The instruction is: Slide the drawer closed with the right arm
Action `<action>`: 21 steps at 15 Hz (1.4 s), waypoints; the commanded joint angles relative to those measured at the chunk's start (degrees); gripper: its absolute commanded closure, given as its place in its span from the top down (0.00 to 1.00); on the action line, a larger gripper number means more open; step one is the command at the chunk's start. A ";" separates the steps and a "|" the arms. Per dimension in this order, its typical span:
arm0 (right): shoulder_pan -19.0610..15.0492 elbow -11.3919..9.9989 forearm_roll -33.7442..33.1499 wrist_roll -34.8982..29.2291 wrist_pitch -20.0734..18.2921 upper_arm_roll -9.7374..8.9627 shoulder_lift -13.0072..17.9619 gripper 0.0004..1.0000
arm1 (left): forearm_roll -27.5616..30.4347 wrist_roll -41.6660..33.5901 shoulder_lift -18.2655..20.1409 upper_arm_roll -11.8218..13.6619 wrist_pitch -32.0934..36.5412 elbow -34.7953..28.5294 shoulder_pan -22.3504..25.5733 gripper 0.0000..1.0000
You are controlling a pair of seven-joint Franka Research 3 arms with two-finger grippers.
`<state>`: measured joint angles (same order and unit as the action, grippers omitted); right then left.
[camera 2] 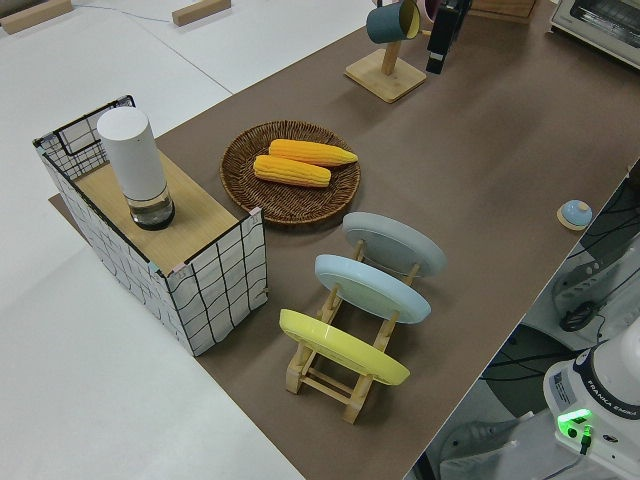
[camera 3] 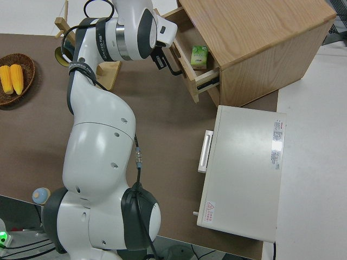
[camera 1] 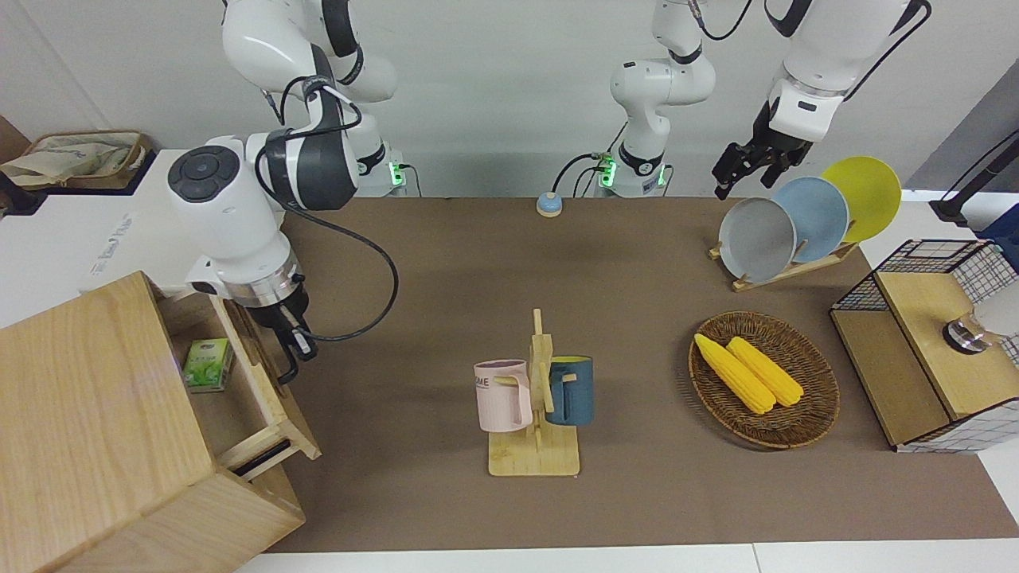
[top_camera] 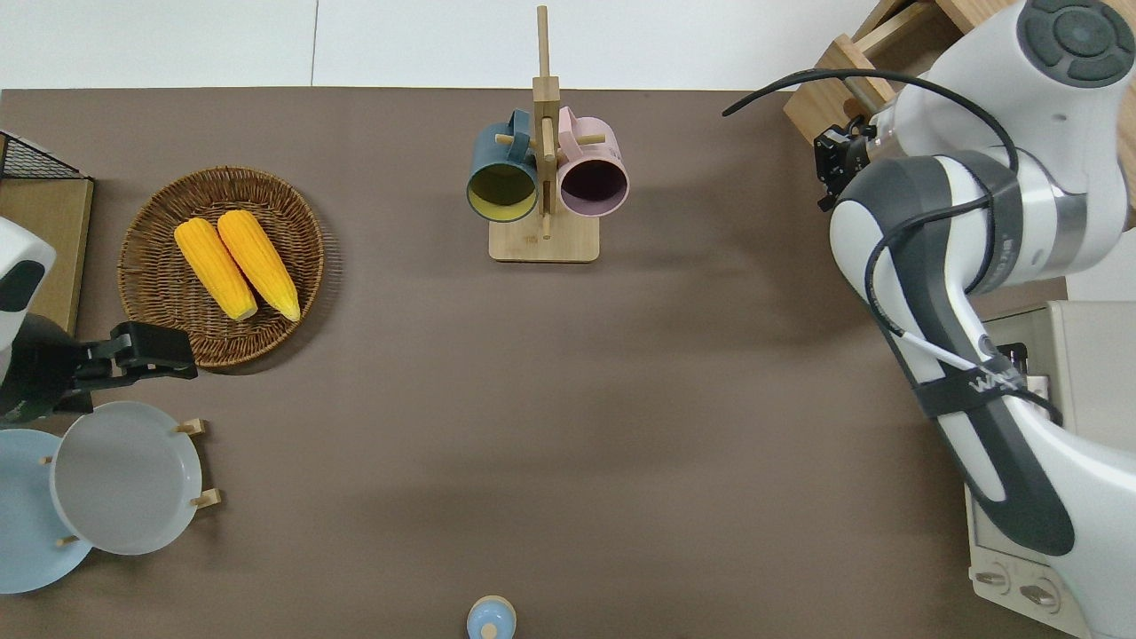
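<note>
The wide light-wood drawer [camera 1: 239,374] with its black loop handle [camera 1: 288,356] sits at the left of the front view, part open, a green carton [camera 1: 208,365] inside. The right arm's black gripper [camera 1: 293,341] is at the handle; I cannot tell its finger spread. Closing looks midway; next, push straight into the box [camera 1: 95,430]. Left arm parked.

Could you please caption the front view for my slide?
Right arm's hand at the handle of the part-open drawer.

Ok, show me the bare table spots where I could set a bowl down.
Widest bare patch: between the mug stand and the blue knob. Another lies between the corn basket and that stand. It is crowded by the plate rack and by the drawer.
</note>
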<state>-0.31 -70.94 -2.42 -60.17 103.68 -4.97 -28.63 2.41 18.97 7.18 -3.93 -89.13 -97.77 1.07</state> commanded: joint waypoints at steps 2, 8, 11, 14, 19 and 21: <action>-6.71 0.54 -0.30 2.77 1.70 -4.95 -0.28 0.00 | 0.05 -0.42 0.47 0.24 0.89 0.21 -0.01 0.99; -9.97 0.80 -0.91 7.25 1.44 -5.58 -0.81 0.00 | 0.05 -0.42 0.47 0.24 0.89 0.21 -0.01 0.99; -10.94 0.89 -1.00 8.40 1.17 -5.66 -1.16 0.00 | 0.05 -0.42 0.47 0.24 0.97 0.21 -0.01 0.99; -11.20 0.89 -1.53 9.80 1.17 -5.66 -1.16 0.00 | 0.05 -0.42 0.47 0.24 0.97 0.21 -0.01 0.99; -12.96 0.89 -2.32 12.53 1.35 -5.58 -1.42 0.00 | 0.05 -0.42 0.47 0.24 0.97 0.21 -0.01 0.99; -13.31 0.89 -2.76 12.79 1.17 -5.66 -1.42 0.00 | 0.05 -0.42 0.47 0.24 0.89 0.21 -0.01 0.99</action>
<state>-10.63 -70.94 -3.12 -50.27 104.26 -9.58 -29.06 2.41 18.96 7.18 -3.93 -89.13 -97.77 1.07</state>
